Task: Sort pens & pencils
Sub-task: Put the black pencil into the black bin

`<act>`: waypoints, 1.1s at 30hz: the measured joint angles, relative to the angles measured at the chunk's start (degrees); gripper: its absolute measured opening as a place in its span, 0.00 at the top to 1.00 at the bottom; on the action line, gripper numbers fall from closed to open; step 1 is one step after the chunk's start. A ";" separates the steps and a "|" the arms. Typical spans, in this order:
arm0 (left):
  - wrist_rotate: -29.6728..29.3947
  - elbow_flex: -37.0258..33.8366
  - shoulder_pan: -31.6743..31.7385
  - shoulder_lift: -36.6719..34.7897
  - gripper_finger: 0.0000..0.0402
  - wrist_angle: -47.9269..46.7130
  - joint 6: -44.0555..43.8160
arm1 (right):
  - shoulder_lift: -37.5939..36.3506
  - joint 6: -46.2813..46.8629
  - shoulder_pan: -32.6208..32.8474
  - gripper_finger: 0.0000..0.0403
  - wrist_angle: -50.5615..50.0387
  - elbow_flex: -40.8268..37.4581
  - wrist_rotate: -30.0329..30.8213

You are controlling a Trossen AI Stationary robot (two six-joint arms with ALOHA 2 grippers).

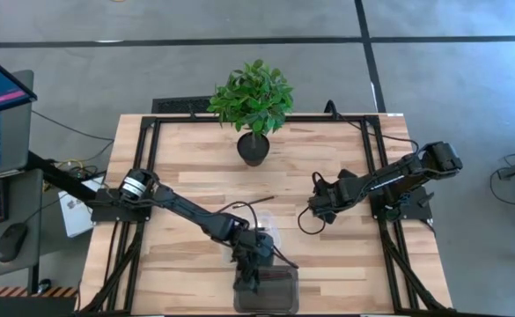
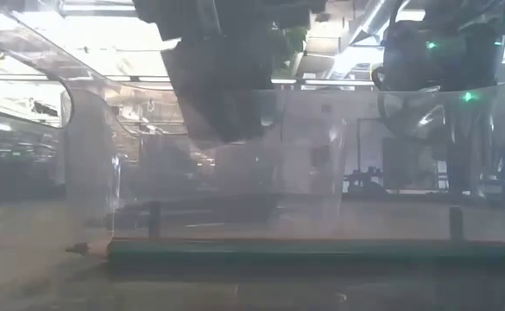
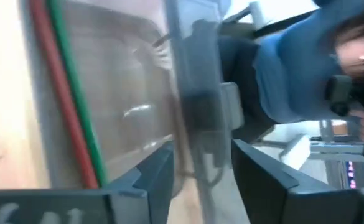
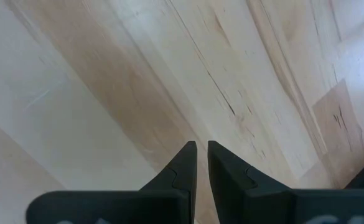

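Pencils, 2 of them, a red one (image 3: 60, 99) and a green one (image 3: 79, 102), lie side by side on the floor of a clear tray (image 1: 267, 291), just beside the left gripper (image 3: 200, 180). That gripper hangs over the tray at the near edge of the table (image 1: 195, 167), its fingers (image 3: 147, 177) spread apart with nothing between them, one finger on each side of the tray's clear wall. In the low view the green pencil (image 2: 304, 251) lies flat across the tray floor with its sharpened tip pointing toward the left of that picture, and the dark body of the left arm hangs above it. Just beyond the gripper, farther up the table, a rounded clear container (image 1: 271, 231) stands, with 1 thin dark stick (image 1: 255, 203) lying on the wood a little past it; whether that stick is a pen or a pencil cannot be told. A potted plant (image 1: 253, 104) stands near the far edge. The right gripper (image 4: 201, 163) waits well apart over bare wood on the right side, fingers pressed nearly together and holding nothing. A person in a blue top (image 3: 294, 68) shows beyond the table in the left wrist view.
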 joint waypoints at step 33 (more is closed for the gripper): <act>-27.72 -2.81 28.75 -33.03 0.57 -41.41 36.75 | 0.02 -7.37 -6.64 0.85 4.45 -0.02 0.48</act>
